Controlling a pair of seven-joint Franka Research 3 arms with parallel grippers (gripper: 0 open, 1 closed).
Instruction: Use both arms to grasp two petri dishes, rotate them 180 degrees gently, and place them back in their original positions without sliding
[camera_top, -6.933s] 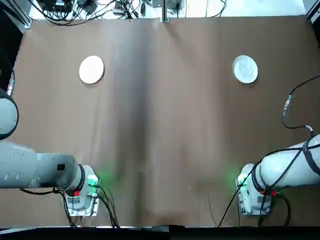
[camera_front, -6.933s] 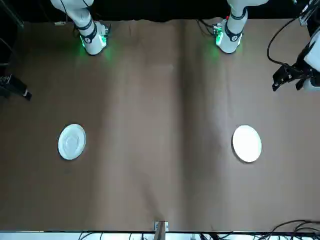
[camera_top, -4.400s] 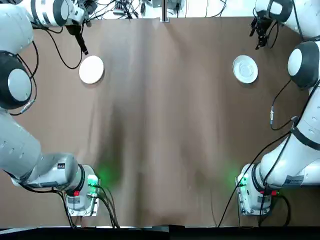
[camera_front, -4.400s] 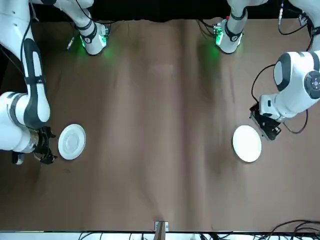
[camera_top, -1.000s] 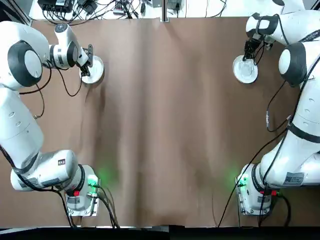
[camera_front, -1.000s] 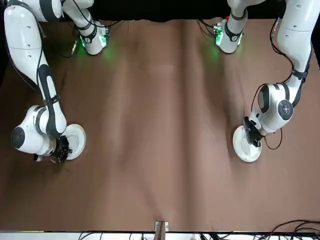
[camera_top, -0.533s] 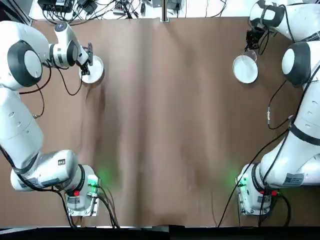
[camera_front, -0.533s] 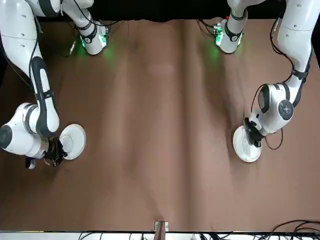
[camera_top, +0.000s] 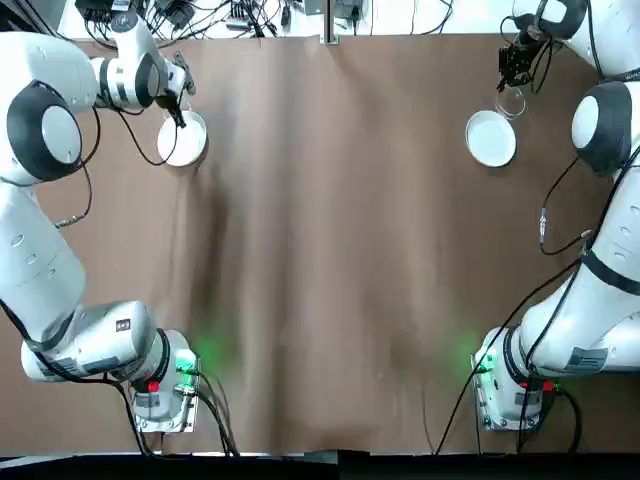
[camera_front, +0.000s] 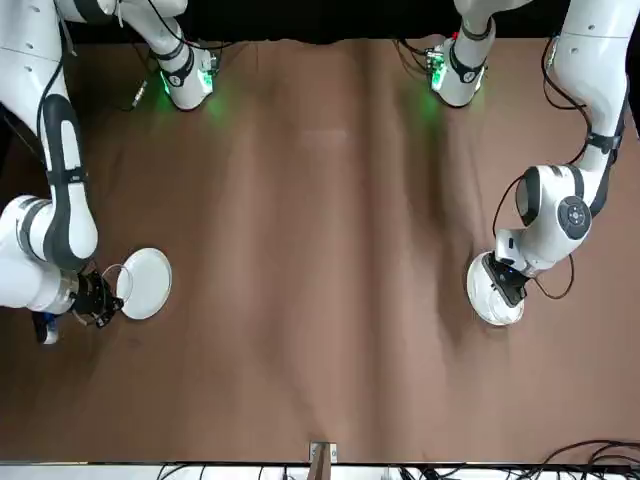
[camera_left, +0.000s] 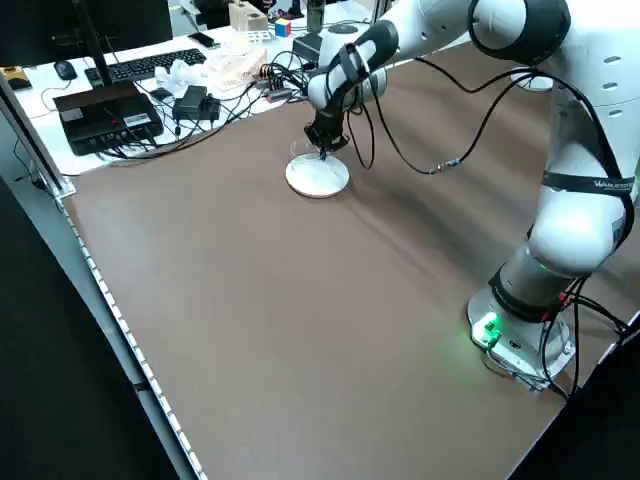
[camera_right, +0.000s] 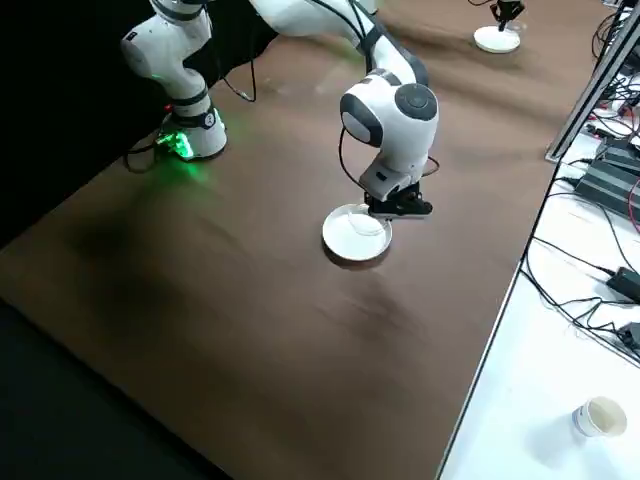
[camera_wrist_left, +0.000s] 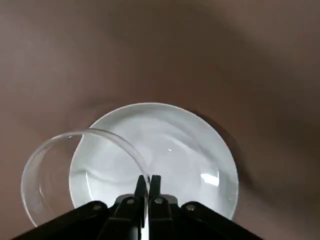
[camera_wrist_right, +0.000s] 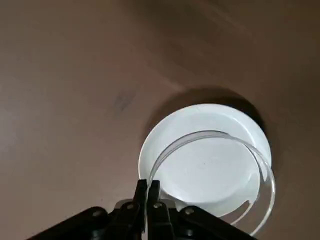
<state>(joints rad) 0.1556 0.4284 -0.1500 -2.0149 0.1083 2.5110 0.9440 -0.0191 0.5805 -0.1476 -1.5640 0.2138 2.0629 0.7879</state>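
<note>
Left dish (camera_wrist_left: 82, 180) is sitting clamped by its rim in the left gripper (camera_wrist_left: 148, 177), and right dish (camera_wrist_right: 212, 182) likewise in the right gripper (camera_wrist_right: 148, 183). Both are hanging partly over white plates, left (camera_wrist_left: 190, 160) and right (camera_wrist_right: 210, 113). Thin, one-edge grips could let the glass pivot or slip during a quick turn; lowering unevenly could knock a plate and slide it.

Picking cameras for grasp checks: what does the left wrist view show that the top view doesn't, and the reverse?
Left wrist only: the left pincer shut on the rim of a clear petri dish, and a bright glare spot on the white plate.

Top only: both arms down to their bases, the right pincer with its own clear petri dish, the second white plate, and the cables along the far edge.

Both: the left-hand white plate on the brown tabletop.
</note>
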